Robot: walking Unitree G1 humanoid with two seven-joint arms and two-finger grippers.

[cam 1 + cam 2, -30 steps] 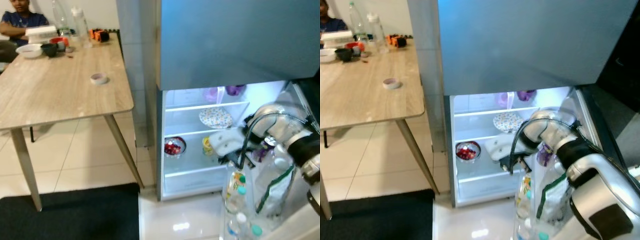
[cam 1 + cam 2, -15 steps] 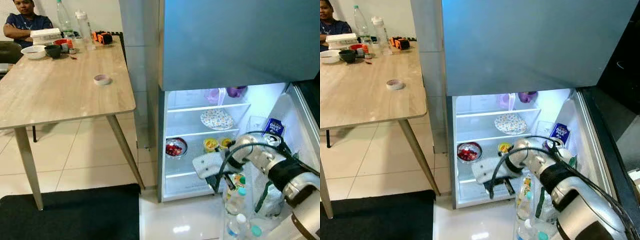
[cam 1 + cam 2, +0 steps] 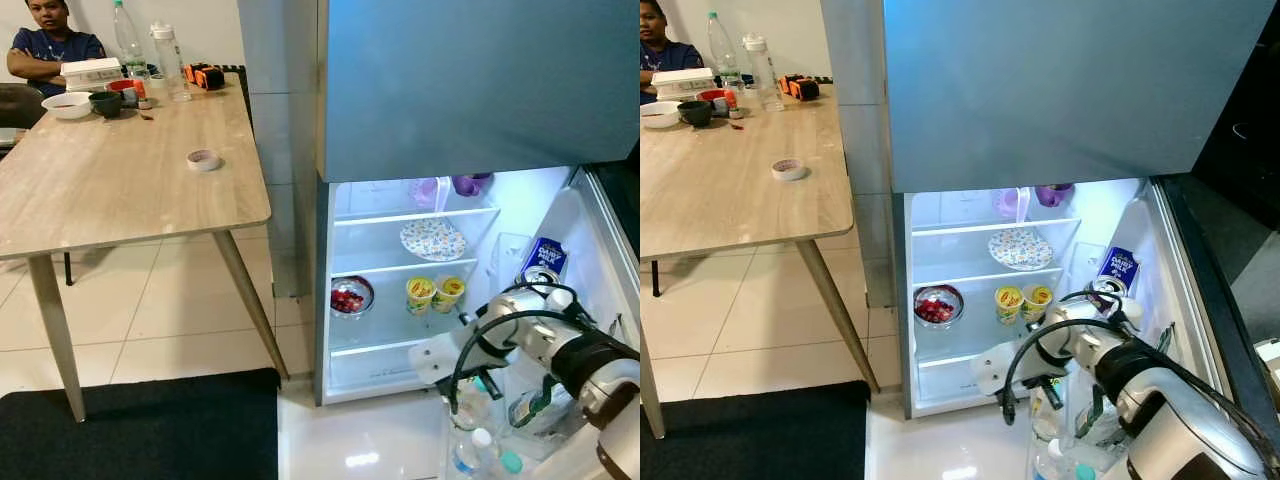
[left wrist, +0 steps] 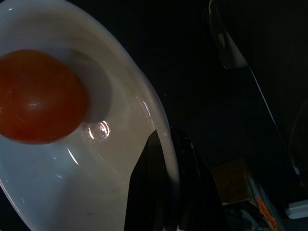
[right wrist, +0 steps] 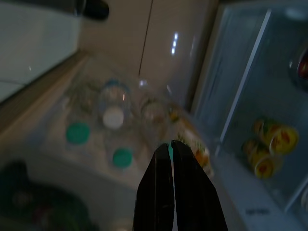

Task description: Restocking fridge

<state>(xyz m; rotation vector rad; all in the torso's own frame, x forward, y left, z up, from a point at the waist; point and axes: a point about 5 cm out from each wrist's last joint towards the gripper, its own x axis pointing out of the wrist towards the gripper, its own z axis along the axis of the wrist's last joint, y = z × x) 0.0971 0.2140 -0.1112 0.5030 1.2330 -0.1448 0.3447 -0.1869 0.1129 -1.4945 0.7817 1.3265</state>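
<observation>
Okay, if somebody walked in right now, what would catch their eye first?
Probably the lit open fridge, with a patterned plate, a bowl of red fruit and two yellow cups on its shelves. Low in front of it the right gripper hangs shut above the door's bottles. The left gripper pinches a white bowl holding an orange fruit.

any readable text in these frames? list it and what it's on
Blue carton in the fridge door: white lettering, too small to read.
Two yellow cups on the fridge shelf: printed lids, blurred, unreadable.
Bottles in the door rack: labels blurred, unreadable.
White box on the table: no legible print.
Nothing reads clearly enough to quote.
</observation>
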